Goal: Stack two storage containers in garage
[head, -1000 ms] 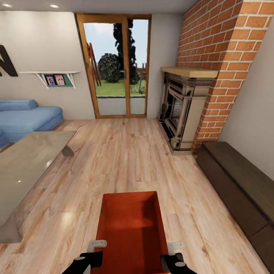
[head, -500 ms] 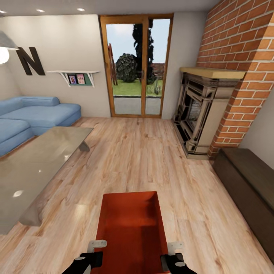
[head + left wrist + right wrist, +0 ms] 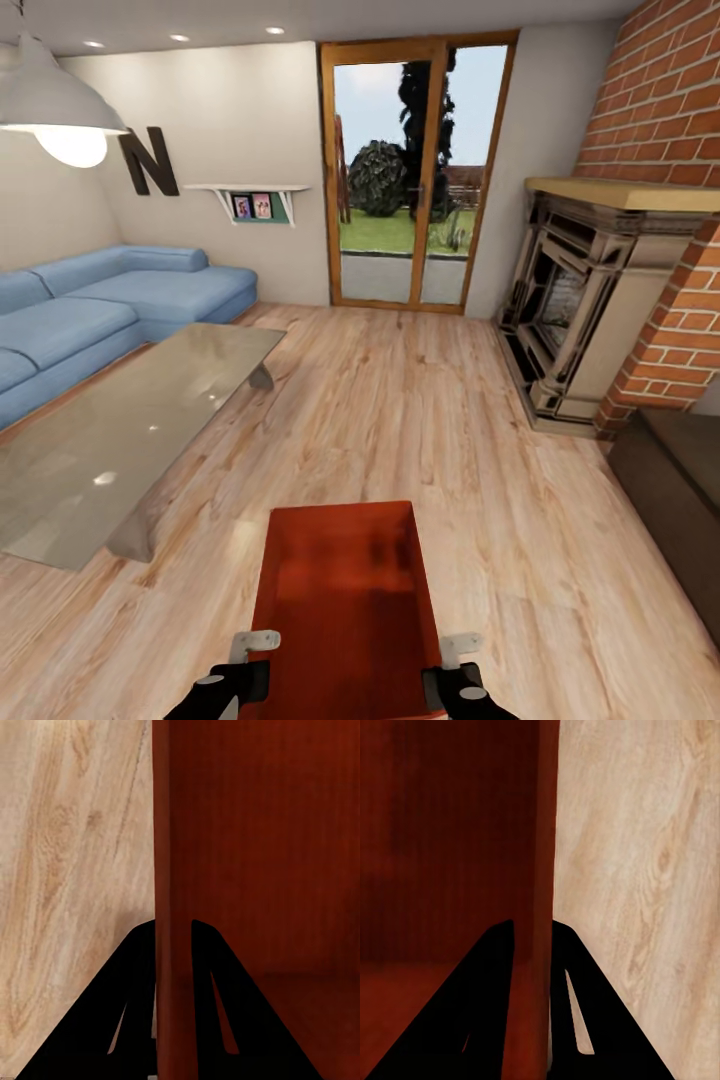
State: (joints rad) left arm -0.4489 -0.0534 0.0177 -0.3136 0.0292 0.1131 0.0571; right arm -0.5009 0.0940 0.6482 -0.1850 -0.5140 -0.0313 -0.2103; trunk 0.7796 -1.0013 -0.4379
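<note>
A glass table (image 3: 120,440) and blue sofa (image 3: 90,310) stand to the left, the fireplace (image 3: 590,300) to the right, glass doors (image 3: 415,175) ahead. The bin (image 3: 345,600) is carried low over the wood floor (image 3: 400,400). The left hand (image 3: 174,945) and right hand (image 3: 532,945) each clamp a side wall.

open plank floor (image 3: 400,400), glass table (image 3: 120,440) left

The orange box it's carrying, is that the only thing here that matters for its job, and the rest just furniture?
Part of the job:
orange box
left gripper
right gripper
wood floor

Just there:
blue sofa
glass table
fireplace
glass doors
</note>
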